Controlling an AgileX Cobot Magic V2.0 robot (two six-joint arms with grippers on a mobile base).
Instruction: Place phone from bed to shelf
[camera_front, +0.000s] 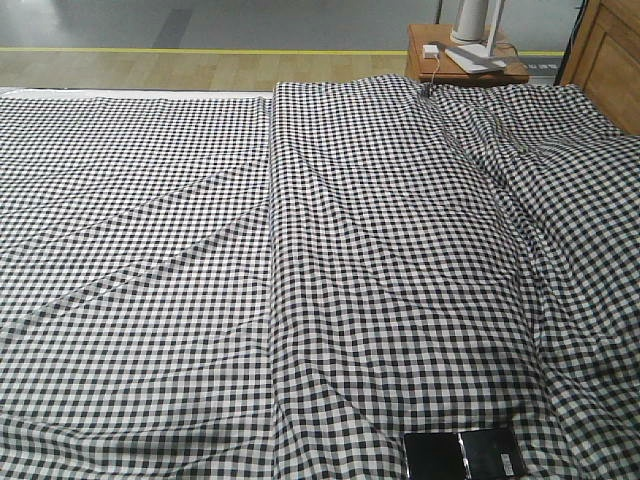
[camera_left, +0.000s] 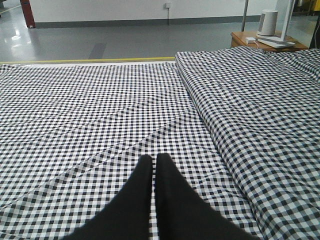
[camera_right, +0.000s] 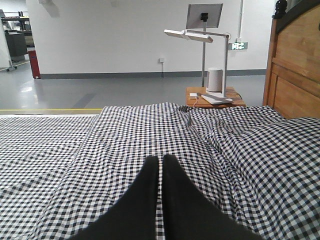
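Black-and-white gingham everywhere: the wide, rumpled checked bed (camera_front: 200, 250) fills the room from where I stand. Down at its near edge lies the thin black glossy phone (camera_front: 470, 455), flat on the cloth, a small white sticker at one end.

The left claw (camera_left: 153, 159) hovers low over the cloth, its two black fingers pressed together with nothing between them. The right claw (camera_right: 161, 160) is the same, pinched tight and empty. Ahead of both sets of tips there is only checked fabric. The phone shows in neither wrist view, so I'd say it sits behind the tips, back toward the robot, likelier on the right claw's side. Far beyond the right claw stands a small reddish-brown side table (camera_right: 191, 98), with a brown wooden headboard (camera_right: 295, 75) off to its right. No pale wooden shelf is in view from here.

Now, the phone itself: light, I'd judge, and stiff, but slick glass on soft bedding, with almost no height to bite on. A top-down pinch across the two long edges, near the middle, looks the safest hold. The fingers would have to open first, then press a little into the cloth to get under the rim. A hold on the glossy face alone would probably slide, and a drop from shelf height could crack it.
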